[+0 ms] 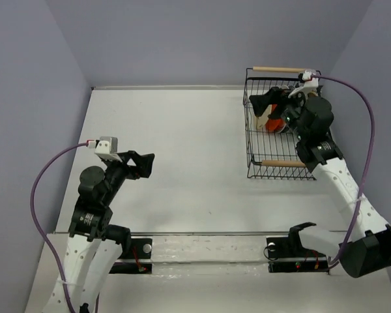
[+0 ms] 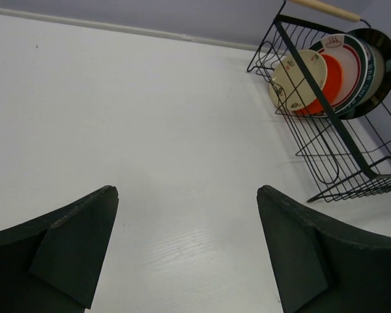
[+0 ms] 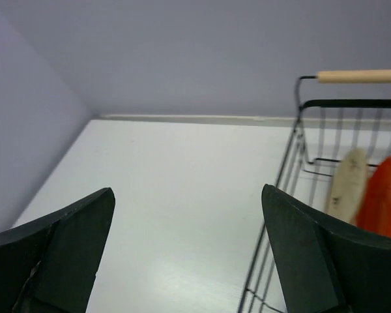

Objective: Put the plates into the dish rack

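Below right gripper (image 1: 268, 104): dish rack (image 1: 260, 149) sitting, plates (image 2: 326, 72) standing on edge inside, just beside spread, empty jaws.
Left gripper (image 2: 186, 215): hovering wide open, holding nothing, well apart from dish rack.
Risk: probably clipping plates or snagging dish rack wires while pulling away.

Left arm (image 1: 85, 261): white shell on the lower link, black round joint housings above it. Right arm (image 1: 348, 189): same white shell with small dark dots along it, plus a bulky black elbow block (image 1: 371, 251). Left cable (image 1: 39, 177) and right cable (image 1: 371, 127): thin, purple, each running into a small white camera box (image 1: 106, 147) at the wrist. Left pincer (image 1: 145, 164) and right pincer (image 1: 260, 104): matte black. Fingers (image 2: 72, 254) in the wrist views are broad black wedges with flat, faceted inner faces. Black base plates (image 1: 141, 250), bits of red wiring on them.
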Motion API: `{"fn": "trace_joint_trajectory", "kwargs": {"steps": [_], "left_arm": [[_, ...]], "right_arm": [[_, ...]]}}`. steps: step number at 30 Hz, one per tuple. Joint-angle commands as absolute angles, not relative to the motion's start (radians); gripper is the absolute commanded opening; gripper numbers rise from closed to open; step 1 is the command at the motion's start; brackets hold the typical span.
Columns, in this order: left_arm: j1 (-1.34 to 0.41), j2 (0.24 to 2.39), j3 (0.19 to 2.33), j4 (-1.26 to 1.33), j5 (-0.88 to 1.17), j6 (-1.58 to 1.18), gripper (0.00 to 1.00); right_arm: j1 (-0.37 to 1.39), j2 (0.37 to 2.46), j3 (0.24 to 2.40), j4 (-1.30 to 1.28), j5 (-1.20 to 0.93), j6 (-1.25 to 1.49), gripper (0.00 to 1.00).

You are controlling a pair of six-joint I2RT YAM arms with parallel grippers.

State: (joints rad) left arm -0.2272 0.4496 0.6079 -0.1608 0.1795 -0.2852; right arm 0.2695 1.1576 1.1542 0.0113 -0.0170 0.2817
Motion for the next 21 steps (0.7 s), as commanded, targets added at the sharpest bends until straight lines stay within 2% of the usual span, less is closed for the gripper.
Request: {"fn": "trace_joint_trajectory", "kwargs": {"steps": [1, 4, 10, 21], "left_arm": [[-0.222, 0.371, 0.640, -0.072, 0.218, -0.302, 0.99], [-0.222, 0.328, 0.666, -0.009, 0.241, -0.330, 0.99], [-0.222, 0.340, 0.764, 0.077, 0.262, -0.379, 0.99], [-0.222, 0.393, 0.830, 0.117, 0.367, -0.403, 0.99]], "right_arm": [[0.279, 1.074, 1.077, 0.153, -0.435, 0.414, 1.00], [0.279, 0.959, 1.013, 0.238, -0.549, 0.488, 1.00], [0.279, 0.757, 0.937, 0.278, -0.571, 0.551, 1.00], [0.279, 0.718, 0.891, 0.236, -0.586, 0.569, 1.00]]}}
